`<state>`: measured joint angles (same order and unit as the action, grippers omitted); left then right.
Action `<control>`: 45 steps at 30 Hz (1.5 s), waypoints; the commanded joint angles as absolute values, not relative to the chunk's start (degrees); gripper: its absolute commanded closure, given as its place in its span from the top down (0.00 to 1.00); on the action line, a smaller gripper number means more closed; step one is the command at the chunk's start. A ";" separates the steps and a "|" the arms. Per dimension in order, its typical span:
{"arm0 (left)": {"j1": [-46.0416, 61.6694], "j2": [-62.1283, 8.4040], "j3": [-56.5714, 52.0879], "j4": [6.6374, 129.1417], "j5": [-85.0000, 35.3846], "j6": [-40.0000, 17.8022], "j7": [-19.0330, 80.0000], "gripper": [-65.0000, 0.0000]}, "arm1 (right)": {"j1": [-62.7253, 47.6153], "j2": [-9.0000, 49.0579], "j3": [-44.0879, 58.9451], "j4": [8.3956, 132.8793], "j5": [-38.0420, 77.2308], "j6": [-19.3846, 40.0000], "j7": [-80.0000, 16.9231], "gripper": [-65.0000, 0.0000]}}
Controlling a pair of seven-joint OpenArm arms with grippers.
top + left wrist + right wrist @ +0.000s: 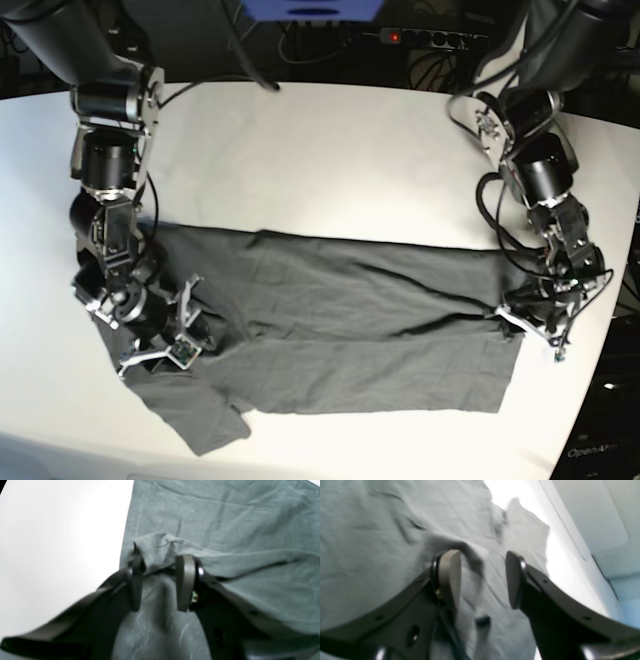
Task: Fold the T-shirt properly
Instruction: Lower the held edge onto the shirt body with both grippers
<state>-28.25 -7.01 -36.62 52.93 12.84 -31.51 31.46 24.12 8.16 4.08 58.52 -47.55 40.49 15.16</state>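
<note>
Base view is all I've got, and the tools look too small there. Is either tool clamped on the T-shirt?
Observer: In the left wrist view, the left tool has its jaws apart. A raised fold of the T-shirt sits between the tips and looks unpinched.
Operator: And the right one?
Observer: In the right wrist view, the right tool is open too, with nothing between its jaws.
Operator: Is cloth under it?
Observer: Yes, wrinkled fabric lies right behind the tips.

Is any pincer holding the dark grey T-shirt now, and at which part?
Neither grips it. The left pincer stands open around a raised fold at the dark grey cotton T-shirt's edge; the right pincer is open above the cloth.
</note>
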 commanded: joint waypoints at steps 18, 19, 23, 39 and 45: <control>-29.05 -6.64 -36.70 64.66 12.18 -36.18 30.64 0.30 | 22.81 8.92 7.16 65.45 -46.73 40.00 14.90 0.45; -28.53 -6.55 -36.70 65.10 12.18 -36.18 30.64 0.30 | 22.02 8.66 7.16 67.03 -46.73 40.00 14.11 0.45; -26.33 -5.93 -36.70 67.91 12.18 -36.18 30.64 0.30 | 19.21 6.46 7.08 74.07 -46.73 40.00 11.38 0.30; -22.90 -5.85 -36.70 70.46 12.18 -36.18 30.64 0.30 | 11.47 1.71 6.81 78.37 -46.11 40.00 10.07 0.01; -22.90 -5.85 -36.70 70.46 12.18 -36.18 30.64 0.30 | 15.43 2.15 7.08 67.56 -46.20 40.00 16.22 0.01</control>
<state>-21.43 -5.37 -36.86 69.28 12.99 -36.21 32.18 13.67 1.85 7.01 66.28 -47.44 40.75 14.63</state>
